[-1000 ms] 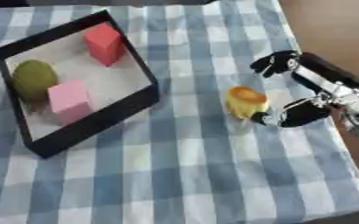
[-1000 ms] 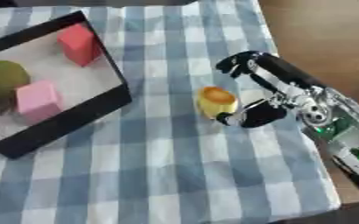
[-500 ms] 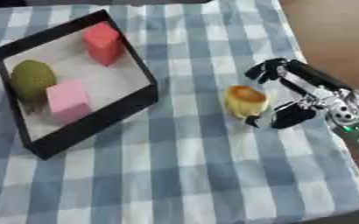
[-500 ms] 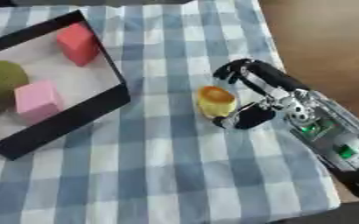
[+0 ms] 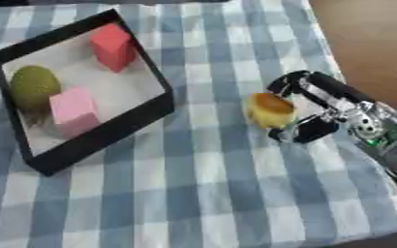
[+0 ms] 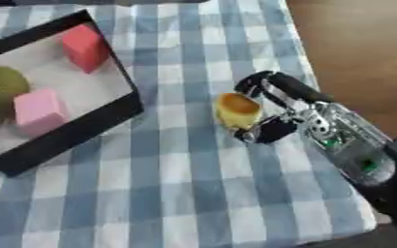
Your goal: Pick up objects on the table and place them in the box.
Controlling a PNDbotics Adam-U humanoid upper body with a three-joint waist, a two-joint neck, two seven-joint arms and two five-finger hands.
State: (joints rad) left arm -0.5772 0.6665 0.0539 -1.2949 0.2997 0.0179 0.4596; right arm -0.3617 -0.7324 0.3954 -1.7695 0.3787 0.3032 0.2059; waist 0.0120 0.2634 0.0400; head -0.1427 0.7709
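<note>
A small yellow object with an orange top (image 5: 269, 110) stands on the blue-checked cloth, right of the box. My right hand (image 5: 325, 109) comes in from the right with its fingers curved round the object's far side and its thumb at the near side, close against it. The black-walled box (image 5: 100, 140) lies at the left and holds a red block (image 5: 113, 46), a green round object (image 5: 34, 88) and a pink block (image 5: 73, 110). My left hand shows in no view.
The cloth's right edge (image 6: 308, 58) runs just behind my right arm, with a brown surface beyond it. Bare checked cloth (image 5: 193, 193) stretches in front of the box and the yellow object.
My right hand has moved left and its fingers have closed in round the yellow object.
</note>
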